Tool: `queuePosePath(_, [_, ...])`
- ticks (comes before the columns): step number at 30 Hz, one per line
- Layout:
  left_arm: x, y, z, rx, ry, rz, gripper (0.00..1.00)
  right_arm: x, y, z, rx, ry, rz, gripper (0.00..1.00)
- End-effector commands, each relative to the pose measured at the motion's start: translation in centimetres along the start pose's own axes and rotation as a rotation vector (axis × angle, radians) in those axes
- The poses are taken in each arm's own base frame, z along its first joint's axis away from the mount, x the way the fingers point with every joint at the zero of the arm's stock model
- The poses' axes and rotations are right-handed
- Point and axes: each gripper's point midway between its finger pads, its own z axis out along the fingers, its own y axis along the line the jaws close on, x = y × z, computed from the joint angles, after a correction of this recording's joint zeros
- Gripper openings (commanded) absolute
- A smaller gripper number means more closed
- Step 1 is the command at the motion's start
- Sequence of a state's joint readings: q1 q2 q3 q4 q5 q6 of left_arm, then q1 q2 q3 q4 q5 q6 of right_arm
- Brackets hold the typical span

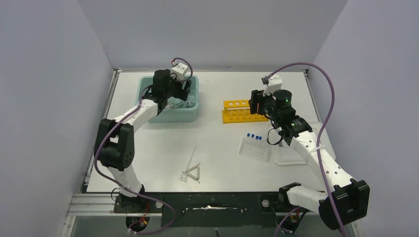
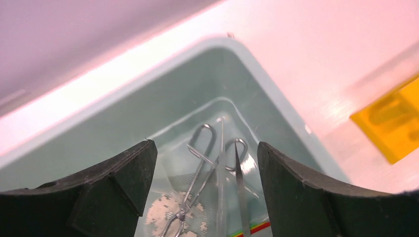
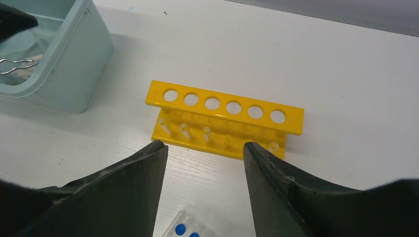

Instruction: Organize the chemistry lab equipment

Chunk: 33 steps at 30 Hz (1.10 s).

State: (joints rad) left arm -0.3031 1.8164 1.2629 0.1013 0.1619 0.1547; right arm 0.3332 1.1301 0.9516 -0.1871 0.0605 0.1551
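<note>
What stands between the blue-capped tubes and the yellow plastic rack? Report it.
Nothing visible. Only bare white table lies between the blue-capped tubes and the yellow plastic rack; the open right claw hovers over the rack.

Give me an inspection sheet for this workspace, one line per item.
Surface: white table, nothing spilled seen.
Job's things: forceps, tweezers and wire gauze with a white centre in the teal tub; blue-capped tubes, measuring cylinder and clay triangle out on the table.
Clutter: yellow rack, holes empty; translucent lid at right.
Grippers: left gripper open above the tub; right gripper open by the rack.
Cables: purple cables arch clear of the items.
Surroundings: grey walls on three sides.
</note>
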Motion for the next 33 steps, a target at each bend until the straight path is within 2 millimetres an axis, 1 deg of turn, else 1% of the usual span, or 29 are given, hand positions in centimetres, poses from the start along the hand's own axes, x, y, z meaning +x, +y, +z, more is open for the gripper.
queuePosePath(1, [-10.5,1.3,-6.0,-0.124,-0.267,-0.016,0.74,-2.2,1.3,-0.6,-0.074,-0.072,-0.004,0.60])
queuePosePath(2, [-11.3,1.5,-7.1,-0.153,-0.292,-0.031,0.74,-2.0,1.6,-0.5,-0.087,-0.065,-0.012,0.61])
queuePosePath(4, [-12.9,1.4,-9.4,-0.209,-0.331,-0.061,0.74,-1.0,2.3,-0.1,-0.110,-0.030,-0.054,0.74])
queuePosePath(5, [-13.4,0.9,-10.5,-0.226,-0.340,-0.068,0.74,-0.4,2.3,0.2,-0.101,-0.011,-0.072,0.78])
queuePosePath(6, [-13.8,-0.3,-11.4,-0.239,-0.340,-0.062,0.73,0.0,2.5,0.3,-0.093,0.002,-0.089,0.79])
queuePosePath(8, [-13.6,-2.4,-12.7,-0.262,-0.294,-0.050,0.71,0.3,2.7,0.5,-0.071,0.013,-0.090,0.79])
queuePosePath(9, [-12.3,-3.5,-12.8,-0.279,-0.217,-0.057,0.69,0.4,2.9,0.6,-0.072,0.008,-0.081,0.79])
queuePosePath(11, [-10.2,-6.9,-12.8,-0.243,-0.088,-0.049,0.68,0.5,3.2,0.9,-0.081,0.001,-0.058,0.79])
queuePosePath(14, [-7.0,-11.4,-13.6,-0.212,-0.014,-0.079,0.68,0.7,2.9,1.7,-0.058,0.010,-0.037,0.78])
queuePosePath(15, [-5.9,-12.6,-13.9,-0.205,-0.007,-0.104,0.66,0.7,2.7,2.0,-0.040,0.013,-0.035,0.78])
queuePosePath(16, [-4.7,-13.3,-14.1,-0.208,0.004,-0.140,0.62,0.8,2.4,2.3,-0.022,0.015,-0.030,0.78])
queuePosePath(18, [-2.2,-13.9,-14.4,-0.230,0.037,-0.246,0.57,1.0,1.9,2.8,0.006,0.017,-0.015,0.77])
queuePosePath(20, [0.5,-13.4,-14.7,-0.278,0.078,-0.322,0.55,1.4,1.7,3.1,0.015,0.033,0.003,0.77])
queuePosePath(21, [1.9,-13.3,-14.8,-0.295,0.101,-0.343,0.55,1.5,1.7,3.2,0.015,0.038,0.012,0.77])
queuePosePath(24, [5.3,-14.1,-14.5,-0.275,0.178,-0.375,0.55,2.2,2.1,3.5,-0.008,0.040,0.028,0.76])
queuePosePath(27, [8.0,-15.2,-13.9,-0.251,0.251,-0.403,0.55,3.0,2.4,3.9,-0.024,0.071,0.022,0.76])
queuePosePath(29, [9.6,-15.7,-13.6,-0.247,0.296,-0.401,0.55,3.2,2.3,4.1,-0.024,0.078,0.015,0.76])
queuePosePath(33, [11.9,-16.5,-13.6,-0.231,0.371,-0.377,0.53,3.0,2.3,4.2,-0.021,0.076,0.013,0.76])
